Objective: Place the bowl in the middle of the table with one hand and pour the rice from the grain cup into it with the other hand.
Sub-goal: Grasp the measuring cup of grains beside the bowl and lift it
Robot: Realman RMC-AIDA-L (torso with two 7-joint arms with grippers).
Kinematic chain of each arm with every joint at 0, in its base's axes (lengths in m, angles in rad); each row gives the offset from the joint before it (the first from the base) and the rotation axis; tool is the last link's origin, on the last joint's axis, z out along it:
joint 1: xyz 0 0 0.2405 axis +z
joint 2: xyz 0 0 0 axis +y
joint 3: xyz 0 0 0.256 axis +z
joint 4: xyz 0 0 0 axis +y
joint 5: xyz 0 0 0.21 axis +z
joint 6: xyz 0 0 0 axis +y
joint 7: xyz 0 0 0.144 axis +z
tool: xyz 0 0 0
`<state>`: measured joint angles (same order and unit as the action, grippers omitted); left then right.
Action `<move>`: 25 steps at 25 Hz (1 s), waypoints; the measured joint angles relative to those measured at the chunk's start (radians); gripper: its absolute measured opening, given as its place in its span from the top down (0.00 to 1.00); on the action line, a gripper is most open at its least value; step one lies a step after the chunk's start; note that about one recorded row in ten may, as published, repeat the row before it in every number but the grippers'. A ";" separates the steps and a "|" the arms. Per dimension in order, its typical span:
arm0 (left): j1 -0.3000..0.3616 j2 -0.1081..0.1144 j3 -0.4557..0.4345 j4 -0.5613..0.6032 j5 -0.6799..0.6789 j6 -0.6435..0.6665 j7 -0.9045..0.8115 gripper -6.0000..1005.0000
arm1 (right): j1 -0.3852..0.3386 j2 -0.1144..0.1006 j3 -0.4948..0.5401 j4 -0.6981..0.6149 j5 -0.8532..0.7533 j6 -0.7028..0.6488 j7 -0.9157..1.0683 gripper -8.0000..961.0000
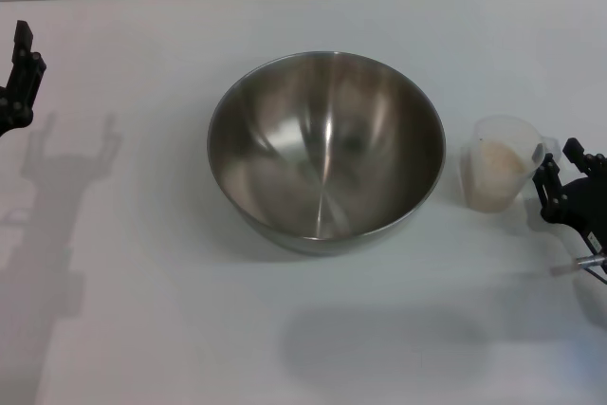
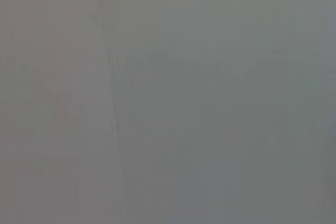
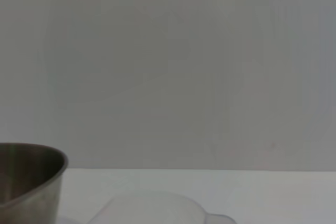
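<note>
The steel bowl [image 1: 326, 147] stands upright in the middle of the white table [image 1: 142, 310], and its shiny inside holds nothing. The clear grain cup [image 1: 500, 175] stands to its right, apart from it, with a heap of pale rice [image 1: 495, 170] inside. My right gripper [image 1: 560, 173] is just right of the cup, at its handle side, open and low over the table. My left gripper [image 1: 21, 82] is at the far left edge, well away from the bowl. In the right wrist view the bowl's wall [image 3: 31, 184] and the cup's rim [image 3: 152, 208] show close by.
The left wrist view shows only a plain grey surface. A pale wall [image 3: 168, 66] stands behind the table's far edge. Shadows of the arms lie on the tabletop at front left and front middle.
</note>
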<state>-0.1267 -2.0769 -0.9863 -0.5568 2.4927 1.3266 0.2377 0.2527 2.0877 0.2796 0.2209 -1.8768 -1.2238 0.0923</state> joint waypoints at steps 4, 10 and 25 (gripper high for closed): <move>0.001 0.000 0.000 0.000 0.000 -0.001 0.000 0.21 | -0.001 0.001 -0.003 0.002 -0.002 -0.006 -0.002 0.63; 0.000 0.000 0.000 0.000 0.000 -0.003 0.000 0.21 | -0.014 0.002 -0.004 0.006 -0.002 -0.027 -0.003 0.63; -0.001 0.000 0.002 0.001 0.000 -0.004 0.000 0.21 | -0.018 0.002 -0.007 0.008 -0.002 -0.049 -0.005 0.65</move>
<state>-0.1273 -2.0769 -0.9847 -0.5553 2.4927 1.3223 0.2378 0.2345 2.0893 0.2729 0.2286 -1.8791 -1.2728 0.0877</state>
